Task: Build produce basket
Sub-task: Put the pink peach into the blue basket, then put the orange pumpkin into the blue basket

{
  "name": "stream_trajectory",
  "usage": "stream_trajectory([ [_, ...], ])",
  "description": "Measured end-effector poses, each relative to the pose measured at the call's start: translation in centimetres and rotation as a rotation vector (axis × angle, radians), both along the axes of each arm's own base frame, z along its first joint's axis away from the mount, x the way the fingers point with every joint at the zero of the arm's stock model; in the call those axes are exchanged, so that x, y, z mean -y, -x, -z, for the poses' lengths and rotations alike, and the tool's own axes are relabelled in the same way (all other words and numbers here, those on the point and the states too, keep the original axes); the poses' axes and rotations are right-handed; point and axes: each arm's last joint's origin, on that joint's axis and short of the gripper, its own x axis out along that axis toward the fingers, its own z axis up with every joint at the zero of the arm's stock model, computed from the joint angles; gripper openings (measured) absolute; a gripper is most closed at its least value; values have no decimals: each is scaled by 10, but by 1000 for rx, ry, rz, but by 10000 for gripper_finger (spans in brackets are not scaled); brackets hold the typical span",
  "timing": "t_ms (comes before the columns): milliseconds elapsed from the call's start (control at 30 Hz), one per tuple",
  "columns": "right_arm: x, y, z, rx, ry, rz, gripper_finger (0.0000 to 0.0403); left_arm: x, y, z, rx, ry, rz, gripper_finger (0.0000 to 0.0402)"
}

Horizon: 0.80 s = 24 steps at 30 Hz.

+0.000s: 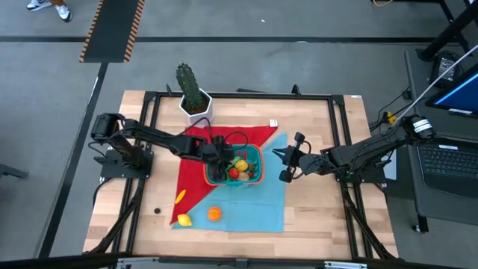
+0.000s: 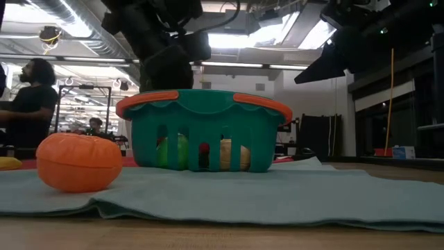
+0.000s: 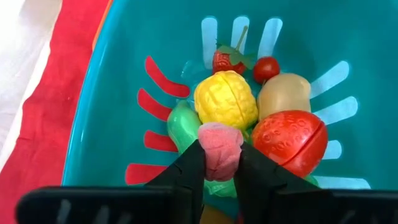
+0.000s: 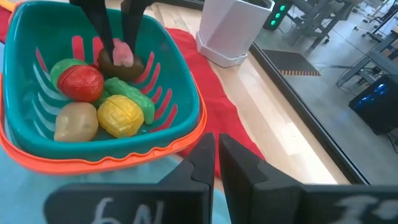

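While the left gripper (image 3: 221,167) is lowered inside the basket (image 1: 258,154), a small pink piece (image 3: 219,148) is pinched between its fingers, apparently so it can be set among the produce (image 4: 99,102) already gathered there. Three pieces (image 1: 196,211) lie on the cloth (image 1: 254,205) in front of the basket, not yet collected. The right gripper (image 4: 216,163) is kept closed and empty just beside the basket. Writing that looks like "6N" is seen on the right gripper
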Motion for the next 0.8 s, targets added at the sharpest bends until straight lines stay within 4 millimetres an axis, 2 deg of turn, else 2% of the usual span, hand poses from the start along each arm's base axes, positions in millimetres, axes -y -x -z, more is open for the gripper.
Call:
stream_trajectory([
  [333, 0, 0, 1, -7, -3, -6, 26, 0, -1, 0, 9, 6, -6, 132],
  [633, 0, 0, 1, -6, -4, -6, 26, 0, -1, 0, 2, -22, 29, 154],
  [800, 0, 0, 0, -6, -3, -6, 26, 11, 7, -15, 27, -29, 70, 155],
])
